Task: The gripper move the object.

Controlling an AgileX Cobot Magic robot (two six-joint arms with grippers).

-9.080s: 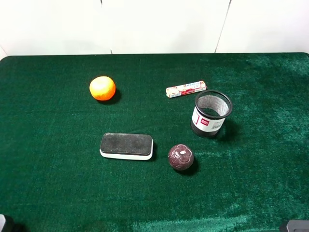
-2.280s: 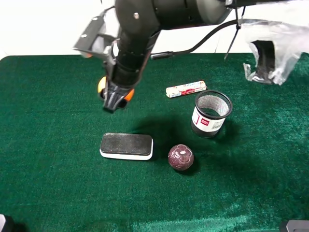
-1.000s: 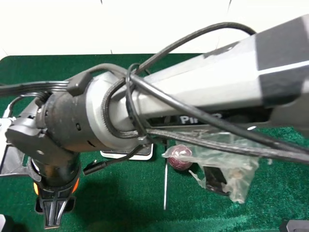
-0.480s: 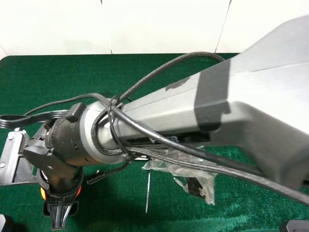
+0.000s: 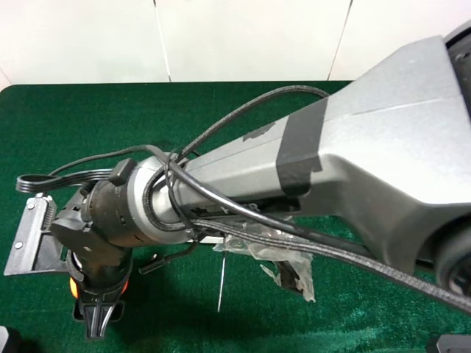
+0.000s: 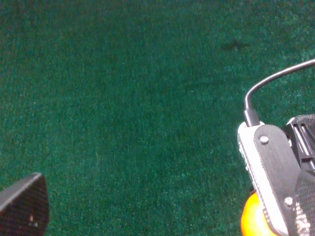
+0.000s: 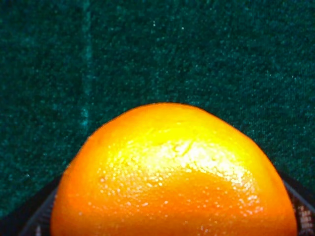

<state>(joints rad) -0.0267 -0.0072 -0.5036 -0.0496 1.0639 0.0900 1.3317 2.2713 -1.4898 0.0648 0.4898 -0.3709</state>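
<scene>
Over the front-left of the green worktop (image 5: pixel 88 110): reaches across from the right side with the right tool (image 5: pixel 99 327), pointed downward. Grips the orange object (image 5: pixel 73 285), clamped tight on its 2 sides. Cannot tell whether touching the cloth or just above. Fills most of the right wrist view with dimpled orange skin.

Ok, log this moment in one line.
right hand: shut on orange ball | place: near-left of green table

a robot lab bench: green felt tabletop (image 5: pixel 110 118), plain white wall panels (image 5: pixel 243 37), a cabled grey arm (image 5: pixel 383 147).
</scene>
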